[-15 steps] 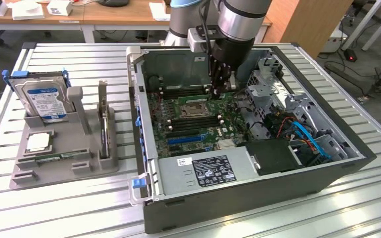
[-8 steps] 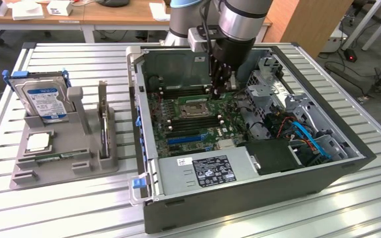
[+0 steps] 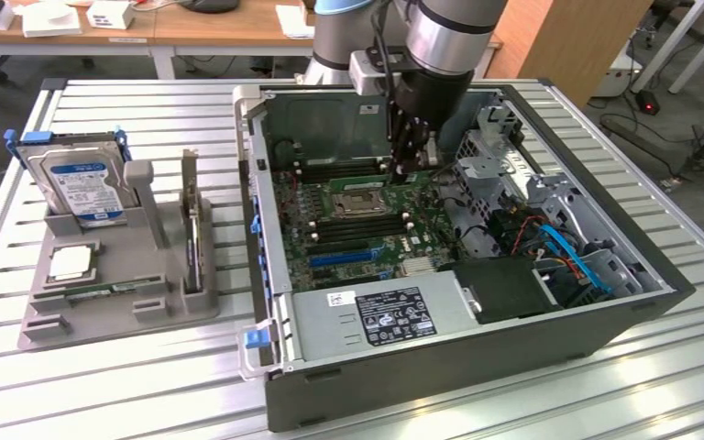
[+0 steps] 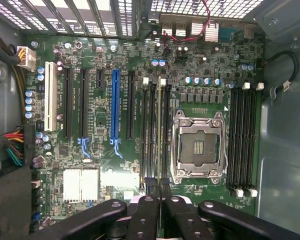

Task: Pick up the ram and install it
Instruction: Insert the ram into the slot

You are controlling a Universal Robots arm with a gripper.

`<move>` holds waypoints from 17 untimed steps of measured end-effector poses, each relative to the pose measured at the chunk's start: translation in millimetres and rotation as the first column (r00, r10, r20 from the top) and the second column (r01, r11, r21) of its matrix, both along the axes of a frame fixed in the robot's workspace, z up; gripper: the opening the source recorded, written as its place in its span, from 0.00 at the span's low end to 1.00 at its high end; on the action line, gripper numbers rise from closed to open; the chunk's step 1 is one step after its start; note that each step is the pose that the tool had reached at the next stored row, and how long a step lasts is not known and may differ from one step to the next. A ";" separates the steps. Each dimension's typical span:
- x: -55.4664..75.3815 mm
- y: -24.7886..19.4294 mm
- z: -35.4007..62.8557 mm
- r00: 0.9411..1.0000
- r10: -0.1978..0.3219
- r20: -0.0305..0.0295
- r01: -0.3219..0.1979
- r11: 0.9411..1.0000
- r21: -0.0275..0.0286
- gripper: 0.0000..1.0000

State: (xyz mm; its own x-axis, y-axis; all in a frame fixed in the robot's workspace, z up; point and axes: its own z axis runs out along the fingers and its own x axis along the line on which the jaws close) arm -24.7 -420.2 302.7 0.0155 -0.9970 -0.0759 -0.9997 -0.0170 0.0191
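My gripper [image 3: 411,158] reaches down into the open computer case [image 3: 450,367], just above the motherboard [image 3: 352,229]. In the wrist view the gripper [image 4: 160,189] has its two black fingers [image 4: 145,210] pressed close together. The ram [image 4: 159,130] appears edge-on as a thin pale strip running out from between them. It lies in line with the black memory slots [image 4: 151,135] beside the CPU socket [image 4: 197,145]. Whether it sits in a slot or hovers just over it, I cannot tell.
A second bank of memory slots [image 4: 242,135] lies on the socket's other side. At the exterior view's left, a grey holder [image 3: 120,293] on the slatted table carries a hard drive [image 3: 81,188] and an upright card [image 3: 190,220]. Cables and a drive cage [image 3: 499,174] crowd the case's right.
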 end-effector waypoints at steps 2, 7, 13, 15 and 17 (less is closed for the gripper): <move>0.9 0.0 0.0 1.000 0.000 -0.002 0.000 1.000 0.000 0.11; 1.1 0.0 0.0 1.000 0.000 -0.003 0.000 1.000 0.000 0.11; -0.6 0.0 0.0 1.000 0.000 -0.003 0.000 1.000 0.000 0.11; -0.8 -0.7 0.0 1.000 0.000 -0.003 0.000 1.000 0.000 0.11; -0.8 -2.7 0.0 1.000 0.000 -0.003 0.000 1.000 0.000 0.11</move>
